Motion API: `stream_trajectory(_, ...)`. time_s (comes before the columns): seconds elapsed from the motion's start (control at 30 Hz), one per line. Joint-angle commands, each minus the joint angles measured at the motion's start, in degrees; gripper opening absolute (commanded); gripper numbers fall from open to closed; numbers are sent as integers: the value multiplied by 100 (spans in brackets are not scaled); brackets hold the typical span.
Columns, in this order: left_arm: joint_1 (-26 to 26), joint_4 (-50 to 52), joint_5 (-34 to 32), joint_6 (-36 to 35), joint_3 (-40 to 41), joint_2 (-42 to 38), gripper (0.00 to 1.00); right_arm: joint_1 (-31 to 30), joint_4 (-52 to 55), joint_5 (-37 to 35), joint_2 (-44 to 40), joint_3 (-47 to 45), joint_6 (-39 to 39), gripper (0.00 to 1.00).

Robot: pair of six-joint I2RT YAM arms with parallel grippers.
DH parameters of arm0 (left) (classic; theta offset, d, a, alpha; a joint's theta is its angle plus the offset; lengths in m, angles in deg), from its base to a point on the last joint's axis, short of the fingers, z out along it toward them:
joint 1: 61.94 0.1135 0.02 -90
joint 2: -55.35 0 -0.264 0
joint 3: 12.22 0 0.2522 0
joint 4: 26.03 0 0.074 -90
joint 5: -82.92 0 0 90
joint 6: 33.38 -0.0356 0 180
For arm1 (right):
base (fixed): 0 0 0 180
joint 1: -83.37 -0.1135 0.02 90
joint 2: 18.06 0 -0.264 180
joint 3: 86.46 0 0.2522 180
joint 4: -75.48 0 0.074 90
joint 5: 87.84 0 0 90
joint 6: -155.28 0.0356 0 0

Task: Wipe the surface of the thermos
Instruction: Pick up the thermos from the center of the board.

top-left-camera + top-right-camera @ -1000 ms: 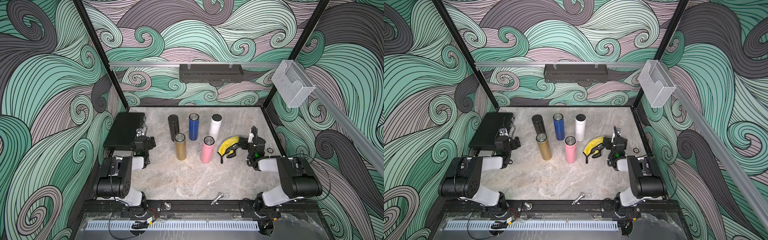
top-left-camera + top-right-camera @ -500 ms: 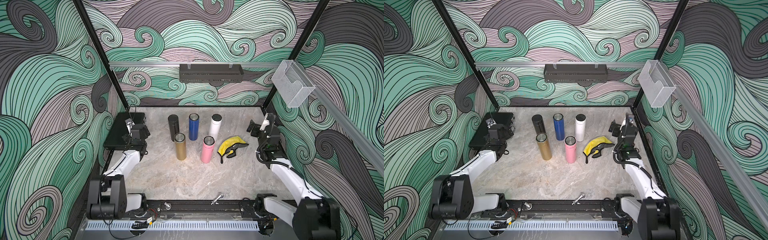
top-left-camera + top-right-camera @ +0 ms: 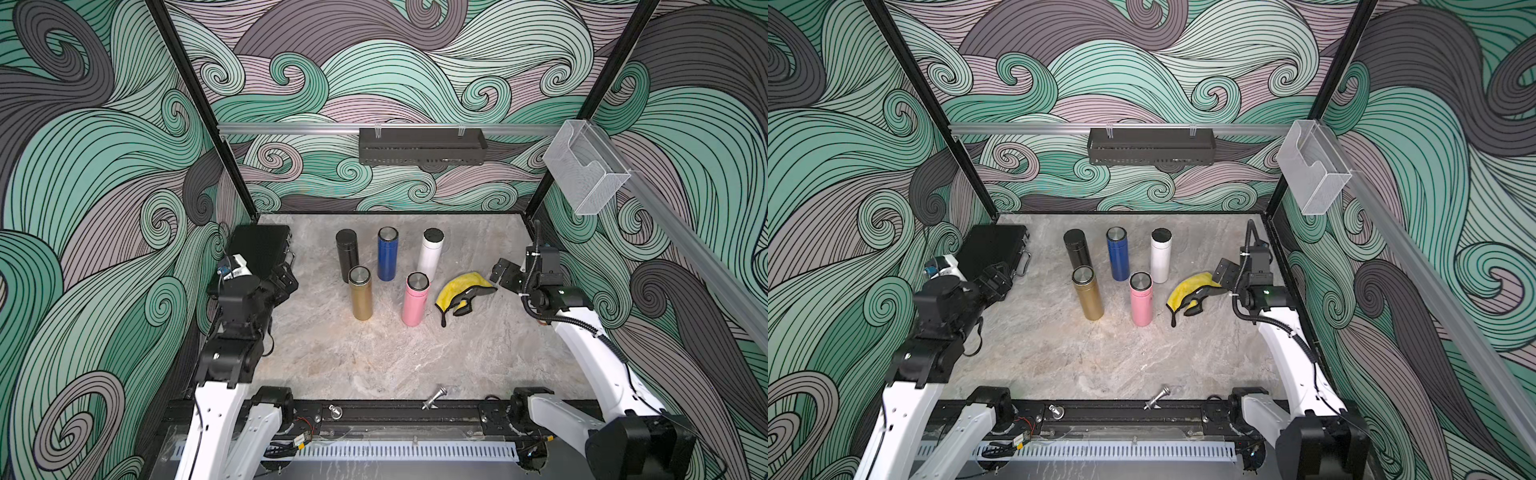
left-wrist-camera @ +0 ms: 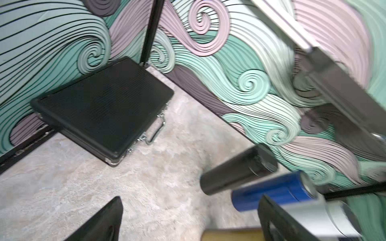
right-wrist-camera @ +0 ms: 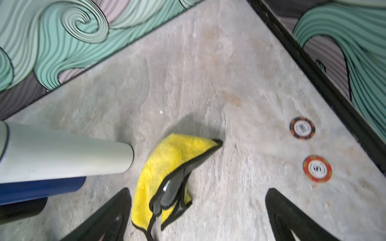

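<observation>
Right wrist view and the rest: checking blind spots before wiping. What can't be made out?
- Poker chips: hidden behind the right arm in both top views.
- White thermos: top cut off at the edge, right wrist view.
- Gold thermos: mostly cut off at the edge, left wrist view.

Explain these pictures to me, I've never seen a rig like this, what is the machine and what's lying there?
It is a robot with two arms, a left arm and a right arm, fixed at a table's near edge. Two pictures look down from overhead. Two come from wrist cameras, so the left fingers and right fingers show at their edges. On the table stand a black flask, blue flask, white flask, gold flask and pink flask. A yellow cloth lies beside the pink flask. A black case lies by the left arm, two poker chips by the right. All fingers are open, holding nothing.
</observation>
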Motion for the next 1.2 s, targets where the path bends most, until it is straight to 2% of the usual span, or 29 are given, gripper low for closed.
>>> stream_trajectory(0.0,-223,975,1492,-336,-380,131,98,-100,1001,55,-174,81,312,100)
stream_trajectory(0.07,-550,1324,1727,-531,-644,437,98,-119,990,195,-315,-20,268,100)
stream_trajectory(0.17,-1457,1687,913,-585,-848,730,98,-154,963,316,-427,-118,254,100)
stream_trajectory(0.2,-1778,1657,606,-574,-835,751,98,-179,1050,311,-378,-82,248,100)
stream_trajectory(0.3,-2430,1354,274,-627,-816,953,98,-255,1484,376,-125,155,91,100)
stream_trajectory(0.5,-3305,584,-26,-734,-719,1600,99,-277,1380,764,-120,-18,-58,100)
stream_trajectory(0.63,-3551,180,-334,-919,-699,1990,99,-282,1171,761,-204,-230,-99,100)
stream_trajectory(0.87,-3581,-195,-1012,-1251,-787,2680,99,-286,1054,839,-31,-200,-169,99)
stream_trajectory(1.17,-3589,-1017,-1058,-1241,-534,3132,99,-286,852,967,78,-211,-152,99)
